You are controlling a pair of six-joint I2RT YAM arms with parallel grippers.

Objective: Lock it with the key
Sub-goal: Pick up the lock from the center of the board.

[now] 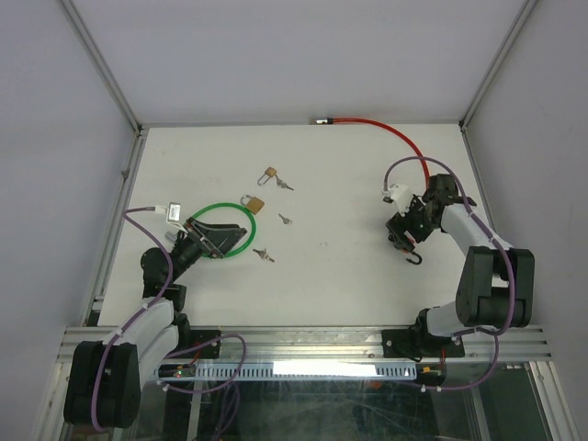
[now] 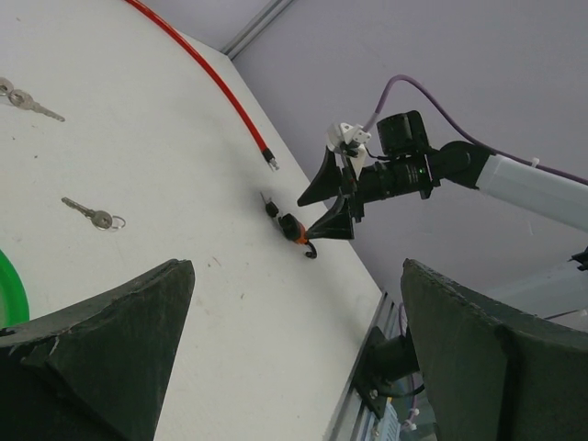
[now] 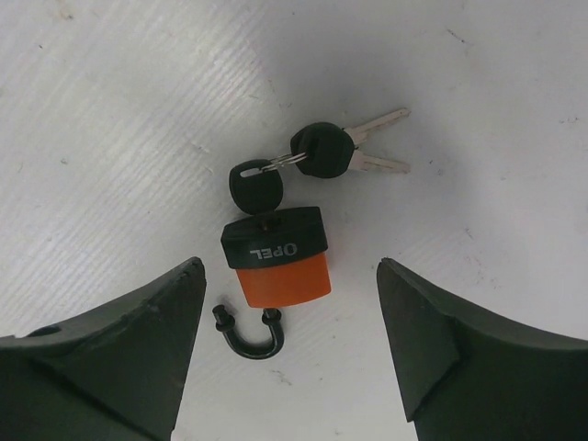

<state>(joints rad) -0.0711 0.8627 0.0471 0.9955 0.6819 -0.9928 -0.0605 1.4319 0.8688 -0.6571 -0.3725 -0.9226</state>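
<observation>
White laminate tops the bench [image 1: 322, 285], with the left arm [image 1: 152, 326] and right arm [image 1: 491, 285] bolted at its near edge. A red cable [image 1: 390, 131] curves in from the far edge. A green loop [image 1: 241, 217] lies toward the left edge, partly covered from above by the left gripper [image 2: 296, 276], whose fingers gape wide around nothing. The right gripper [image 3: 289, 266] stands spread wide either side of the orange padlock [image 3: 280, 276], touching neither flank. That padlock lies toward the right edge, mostly hidden from above, and one leg of its shackle [image 3: 248, 338] is free. With the far brass padlock [image 1: 270, 174] and near brass padlock [image 1: 254, 201] mid-bench, that makes three padlocks. One black-headed key [image 3: 254, 188] sits in the orange padlock, ringed to a bunch [image 3: 323, 150] showing two blades. Loose keys [image 1: 286, 220] in three spots are too small to count.
</observation>
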